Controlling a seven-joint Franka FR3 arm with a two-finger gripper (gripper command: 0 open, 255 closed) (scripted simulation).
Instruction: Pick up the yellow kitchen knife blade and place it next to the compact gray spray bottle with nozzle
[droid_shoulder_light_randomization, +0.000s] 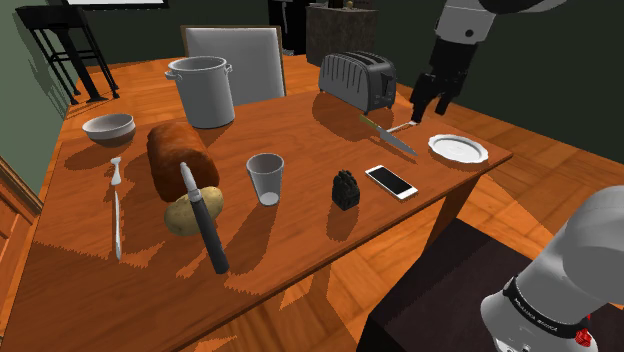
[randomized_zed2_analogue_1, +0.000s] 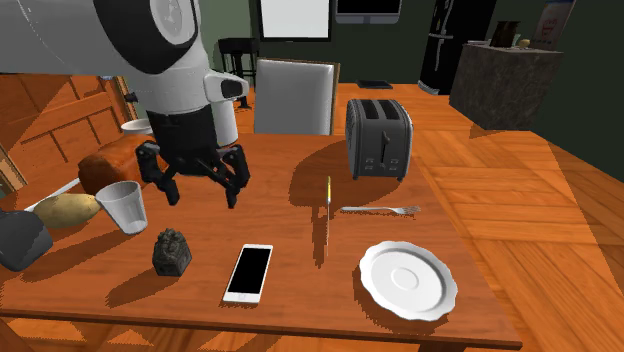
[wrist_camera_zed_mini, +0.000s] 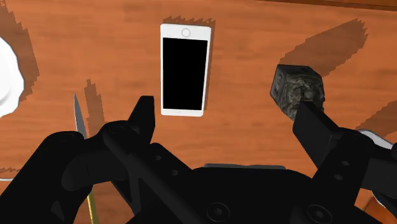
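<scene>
Yellow-handled knife stands on its edge on the table in front of the toaster, with a fork just beside it and a plate near. The gripper hangs above the table with fingers apart, empty, and lined up on the phone rather than the knife. A descent from here would likely miss. The thin, flat blade may slip from the pads or drag the fork. The phone crowds the path to the small dark spray bottle, which may tip if nudged.
</scene>
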